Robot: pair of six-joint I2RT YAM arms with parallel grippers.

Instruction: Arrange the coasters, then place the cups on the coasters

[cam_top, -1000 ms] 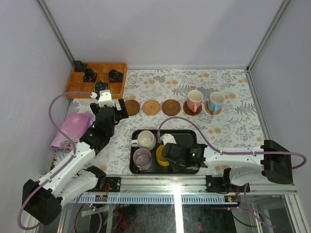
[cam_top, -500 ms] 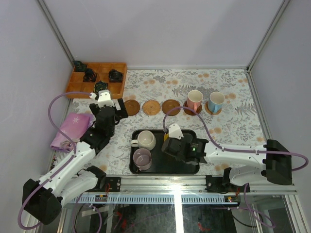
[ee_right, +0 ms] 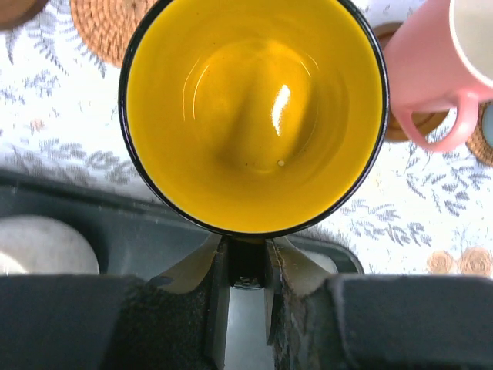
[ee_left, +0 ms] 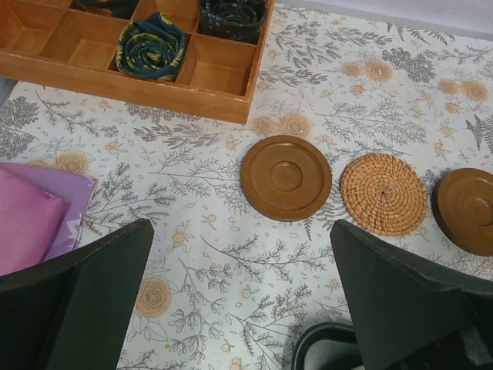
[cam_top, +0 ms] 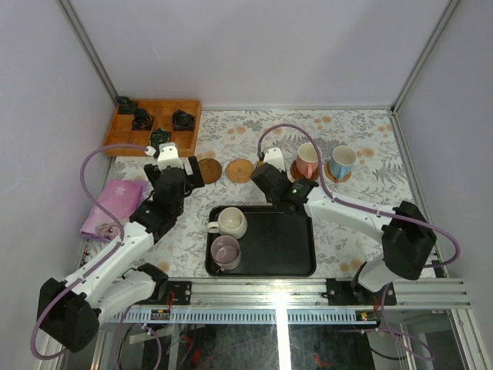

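Left gripper (ee_left: 241,231): fingers spread wide, holding nothing, above the flowered tablecloth (cam_top: 370,200) at left centre of the overhead view.
Right gripper (ee_right: 246,258): jaws drawn close together, clamped on the near side of the yellow cup (ee_right: 254,116) just below its rim; whether they pinch the handle or the wall cannot be told.
Yellow cup: in the right gripper, upright with its mouth up, at the centre of the overhead view. It sits between the woven coaster (ee_left: 384,193) and the pink cup (cam_top: 309,159). Whether it touches anything beneath cannot be told.
Coasters: a row across the middle of the table. A brown coaster (ee_left: 286,177) is leftmost, the woven coaster is just beside it, and another brown disc (ee_left: 466,210) is cut by the right edge of the left wrist view.
Pink cup: stands on a dark coaster (cam_top: 295,171), right of centre.
Blue-handled cup (cam_top: 343,162): on its own coaster (cam_top: 333,176), just right of the pink cup.
Cream cup (cam_top: 230,222): upper left corner of the black tray (cam_top: 277,243).
Lilac cup (cam_top: 226,250): lower left of the tray, just below the cream cup.
Wooden box (cam_top: 189,137): upper left, with dark rolled cloths in its compartments.
Pink cloth (cam_top: 115,204): left edge of the table.
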